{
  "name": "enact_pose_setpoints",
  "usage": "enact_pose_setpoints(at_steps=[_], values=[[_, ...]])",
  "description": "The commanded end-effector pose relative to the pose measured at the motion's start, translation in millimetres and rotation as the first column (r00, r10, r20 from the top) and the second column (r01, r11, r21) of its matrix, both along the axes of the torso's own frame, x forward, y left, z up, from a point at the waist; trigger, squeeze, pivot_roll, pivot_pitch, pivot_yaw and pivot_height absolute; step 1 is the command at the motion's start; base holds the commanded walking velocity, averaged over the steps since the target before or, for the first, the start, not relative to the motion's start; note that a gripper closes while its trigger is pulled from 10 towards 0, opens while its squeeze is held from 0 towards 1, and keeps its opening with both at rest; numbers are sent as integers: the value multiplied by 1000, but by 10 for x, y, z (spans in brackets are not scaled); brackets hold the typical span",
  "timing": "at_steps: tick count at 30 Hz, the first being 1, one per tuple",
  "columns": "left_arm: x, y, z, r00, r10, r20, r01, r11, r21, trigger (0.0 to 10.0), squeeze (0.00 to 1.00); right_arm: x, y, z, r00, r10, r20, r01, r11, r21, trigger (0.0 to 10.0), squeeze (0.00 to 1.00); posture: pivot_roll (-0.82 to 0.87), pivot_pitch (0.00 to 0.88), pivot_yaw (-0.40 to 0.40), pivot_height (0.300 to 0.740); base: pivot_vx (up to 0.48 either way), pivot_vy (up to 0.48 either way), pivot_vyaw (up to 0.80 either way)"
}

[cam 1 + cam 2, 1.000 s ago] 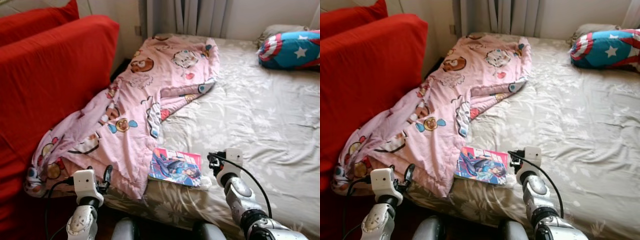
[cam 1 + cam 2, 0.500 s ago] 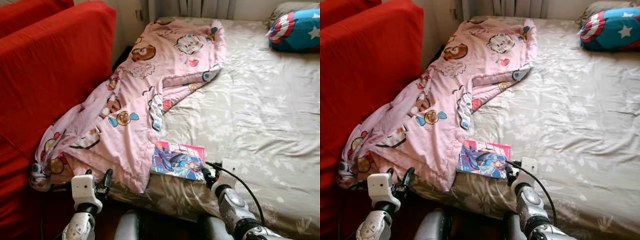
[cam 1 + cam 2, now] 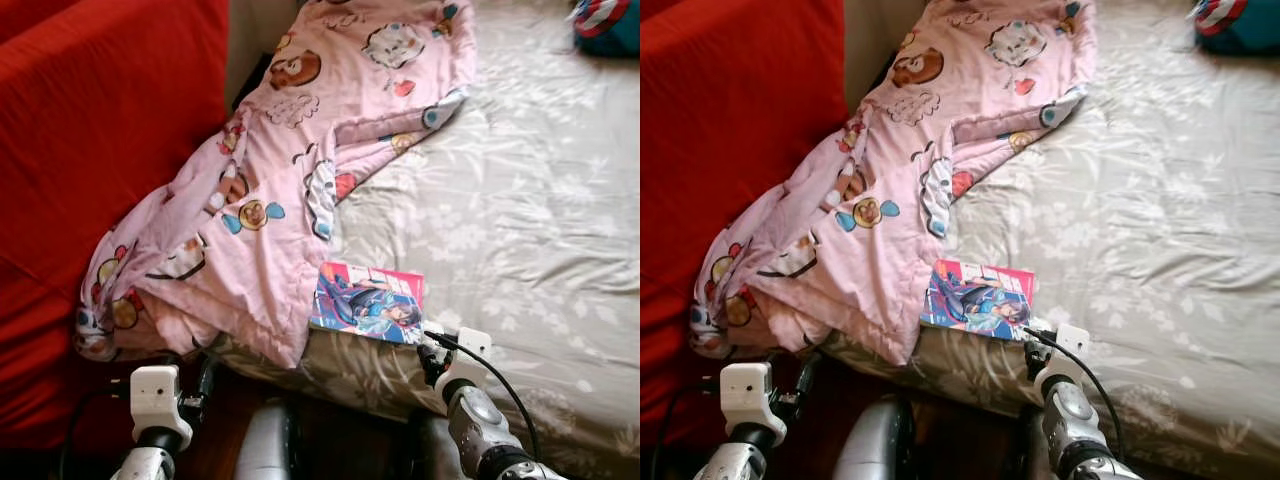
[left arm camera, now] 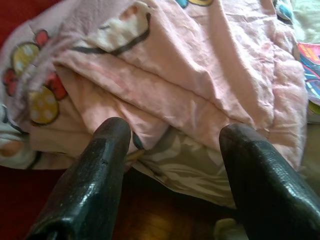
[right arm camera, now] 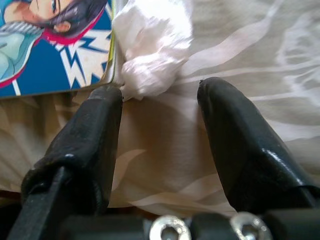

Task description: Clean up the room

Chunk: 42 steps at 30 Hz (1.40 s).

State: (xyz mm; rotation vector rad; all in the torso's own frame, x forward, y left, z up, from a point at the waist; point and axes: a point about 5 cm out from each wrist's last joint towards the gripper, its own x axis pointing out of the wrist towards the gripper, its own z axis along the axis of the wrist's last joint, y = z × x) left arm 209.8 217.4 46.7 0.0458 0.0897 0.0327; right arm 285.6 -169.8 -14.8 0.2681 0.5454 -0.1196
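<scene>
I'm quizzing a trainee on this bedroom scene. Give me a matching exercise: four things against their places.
Things:
1. blanket
2. comic book
3. crumpled tissue
4. sofa

Places:
A. just ahead of the open right gripper
B. left of the bed
C. flat at the bed's near edge
D. spilling over the bed's left side

Pairs: 1-D, 2-C, 3-A, 4-B

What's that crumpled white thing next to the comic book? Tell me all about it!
The crumpled white tissue looks like thin, soft paper, scrunched into a lumpy wad. It lies on the beige flowered bedsheet, right against the corner of the colourful book. The right gripper is open just in front of it, not touching.
</scene>
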Motion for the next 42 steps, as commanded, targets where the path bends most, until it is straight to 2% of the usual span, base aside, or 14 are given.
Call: enact_pose_setpoints(at_steps=[1,12,23,24,25,32,42], values=[[-84,78,-26,999,12,-41,-11,1000,22,10000,0,-56,28,-52,1000,-4,-17,4,1000,1,10000,0,205,299,146,633,0,0,0],[-157,85,41,998,2,-69,1,999,40,10000,0,102,-48,134,994,-32,105,33,999,-8,10000,0,220,309,156,633,0,0,0],[-197,68,61,997,5,-82,-2,999,37,10000,0,102,4,121,996,-9,90,10,1000,-11,10000,0,232,316,157,633,0,0,0],[-207,67,62,996,5,-84,-2,999,37,10000,0,96,19,111,997,-5,83,5,1000,-9,3294,0,234,317,158,633,0,0,0],[-212,67,62,996,5,-85,-2,999,37,10000,0,93,28,107,997,-3,80,3,1000,-8,157,0,234,318,160,633,0,0,0],[-213,67,60,996,7,-91,-3,999,38,10000,0,71,66,81,997,8,70,-8,1000,2,0,0,231,315,161,633,0,0,0],[-168,55,52,996,16,-90,-13,999,32,10000,0,56,30,69,998,1,65,-1,1000,-1,0,0,221,303,156,633,0,0,0]])
